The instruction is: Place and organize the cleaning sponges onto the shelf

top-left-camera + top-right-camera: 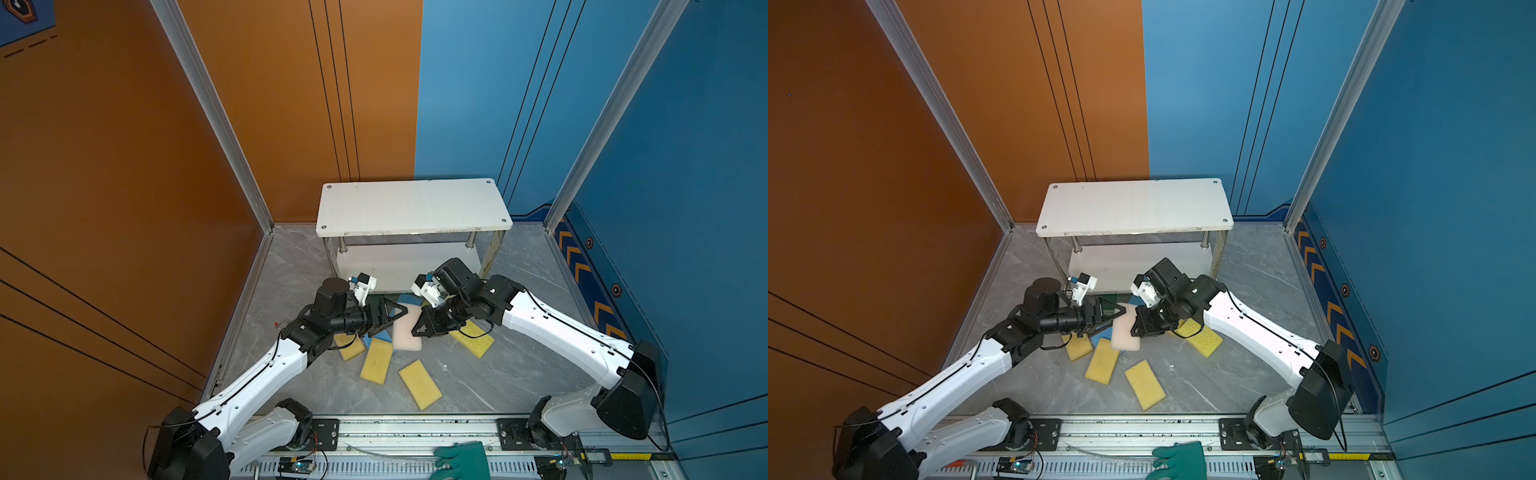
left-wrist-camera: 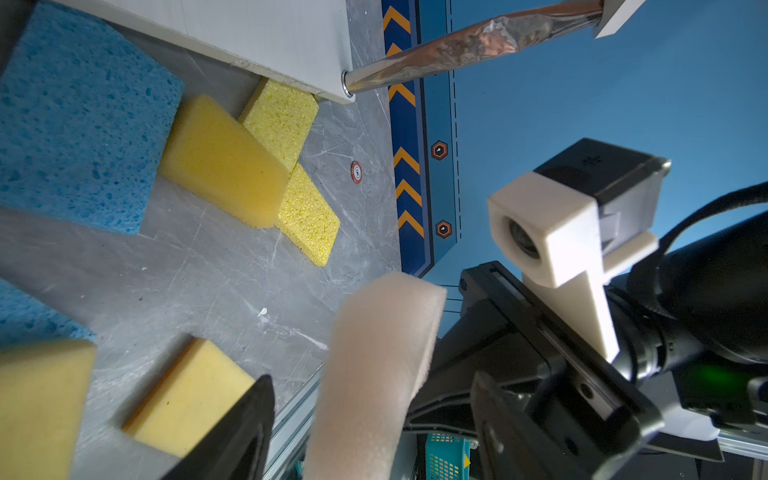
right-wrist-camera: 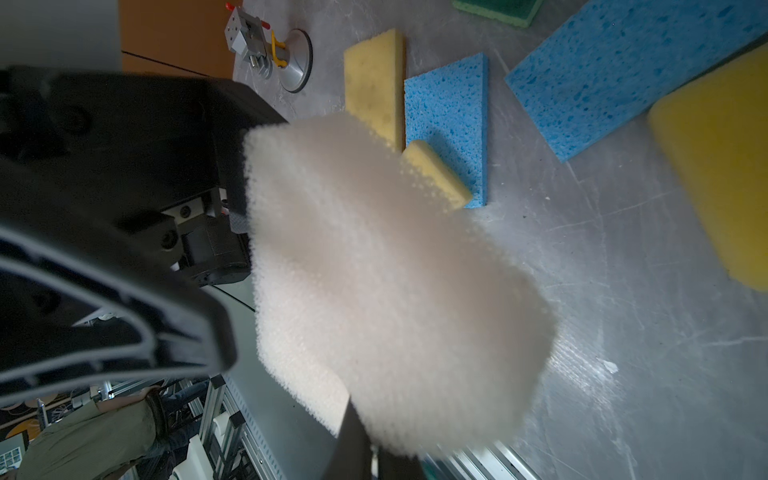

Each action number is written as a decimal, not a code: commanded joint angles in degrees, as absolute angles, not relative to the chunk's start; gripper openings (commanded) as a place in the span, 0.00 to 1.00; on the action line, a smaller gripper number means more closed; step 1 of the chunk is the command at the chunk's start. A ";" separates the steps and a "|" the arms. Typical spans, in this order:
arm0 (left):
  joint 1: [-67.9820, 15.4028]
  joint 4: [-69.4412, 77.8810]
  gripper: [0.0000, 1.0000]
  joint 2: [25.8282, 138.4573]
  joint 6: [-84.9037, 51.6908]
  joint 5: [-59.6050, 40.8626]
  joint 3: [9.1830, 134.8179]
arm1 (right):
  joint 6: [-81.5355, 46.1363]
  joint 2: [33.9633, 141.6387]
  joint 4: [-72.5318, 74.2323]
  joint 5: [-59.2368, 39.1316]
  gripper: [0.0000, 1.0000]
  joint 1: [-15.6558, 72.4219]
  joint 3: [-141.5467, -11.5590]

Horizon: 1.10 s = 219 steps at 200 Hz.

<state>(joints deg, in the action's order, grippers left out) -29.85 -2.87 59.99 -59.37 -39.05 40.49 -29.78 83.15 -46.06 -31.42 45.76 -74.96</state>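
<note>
The right fingers (image 1: 419,330) pinch the pink sponge (image 1: 405,337); the left fingers (image 1: 395,311) gape at its nine o'clock. Next, probably, comes a handover to the left gripper.

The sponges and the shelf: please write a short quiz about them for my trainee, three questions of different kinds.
1. Which gripper holds the pale pink sponge? A left, B right, C neither.
2. True or false: a sponge lies on the top board of the shelf.
3. How many light blue sponges show in the right wrist view?

Key
1. B: the right gripper is shut on it, above the floor.
2. False: the top board is bare.
3. Two.
</note>
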 commanded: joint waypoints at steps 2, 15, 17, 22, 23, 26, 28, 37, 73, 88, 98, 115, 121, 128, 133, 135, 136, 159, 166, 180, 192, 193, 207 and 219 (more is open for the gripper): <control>-30.75 -3.41 0.70 61.17 -57.80 -38.59 42.21 | -28.48 82.85 -47.36 -32.20 0.00 46.05 -77.02; -30.84 -2.54 0.62 61.34 -58.13 -38.60 42.23 | -28.39 82.88 -47.35 -32.34 0.00 46.05 -77.08; -30.85 -2.50 0.61 61.35 -58.22 -38.59 42.09 | -28.39 82.88 -47.37 -32.30 0.00 46.03 -77.08; -30.78 -2.14 0.58 61.27 -58.39 -38.51 41.89 | -28.34 82.88 -47.37 -32.19 0.00 46.05 -77.08; -30.77 -2.13 0.57 61.31 -58.37 -38.50 41.86 | -28.32 82.92 -47.37 -32.18 0.00 46.05 -77.08; -30.83 -1.95 0.56 61.27 -58.50 -38.44 41.84 | -28.38 82.89 -47.37 -32.21 0.00 45.98 -77.08; -30.82 -1.85 0.55 61.26 -58.57 -38.42 41.70 | -28.32 82.86 -47.37 -32.20 0.00 46.04 -77.04; -30.82 -1.33 0.52 61.10 -58.88 -38.24 41.27 | -28.39 82.79 -47.35 -32.38 0.00 46.05 -76.93; -30.83 -0.03 0.31 60.07 -59.98 -37.63 39.72 | -28.39 82.22 -47.37 -32.21 0.00 46.05 -76.30; -30.85 0.04 0.22 59.85 -60.14 -37.53 39.39 | -28.39 81.94 -47.37 -32.07 0.00 45.91 -76.14; -30.80 0.22 0.18 59.85 -60.29 -37.60 39.40 | -28.46 81.74 -47.37 -31.93 0.02 45.82 -76.10; -30.83 0.41 0.12 59.85 -60.45 -37.62 39.48 | -28.61 81.28 -47.30 -31.74 0.09 45.56 -76.11; -30.76 0.58 0.11 59.93 -60.58 -37.66 39.46 | -28.81 81.09 -47.37 -31.60 0.12 45.33 -76.13; -30.76 0.70 0.10 59.93 -60.71 -37.57 39.55 | -29.09 80.84 -47.37 -31.23 0.17 45.08 -76.12; -30.76 0.72 0.10 59.94 -60.85 -37.55 39.66 | -29.38 80.66 -47.38 -31.11 0.20 44.86 -76.05; -30.76 0.75 0.10 59.98 -60.89 -37.54 39.67 | -29.47 80.52 -47.33 -31.05 0.22 44.77 -76.03; -30.76 0.82 0.10 59.96 -60.86 -37.53 39.70 | -29.50 80.52 -47.35 -31.04 0.23 44.66 -76.03; -30.67 1.47 0.09 59.77 -61.50 -37.44 39.72 | -30.44 78.72 -47.32 -30.44 0.42 43.47 -76.22; -30.53 1.64 0.09 59.60 -61.74 -37.28 39.73 | -30.69 78.09 -47.36 -30.08 0.47 43.11 -76.35; -30.37 2.13 0.09 59.18 -62.32 -36.93 39.73 | -31.60 76.65 -47.38 -29.22 0.54 42.07 -76.63; -30.09 2.70 0.09 58.70 -63.06 -36.59 39.73 | -32.93 75.27 -47.40 -27.80 0.58 41.07 -76.74; -30.08 2.76 0.09 58.66 -63.13 -36.53 39.73 | -33.03 75.12 -47.39 -27.65 0.59 40.97 -76.69; -29.73 3.54 0.09 57.82 -64.29 -35.81 39.58 | -35.47 72.92 -47.19 -24.97 0.63 39.73 -76.35; -29.27 4.92 0.09 57.03 -65.66 -35.20 39.37 | -38.15 70.57 -45.06 -23.14 0.66 38.21 -74.89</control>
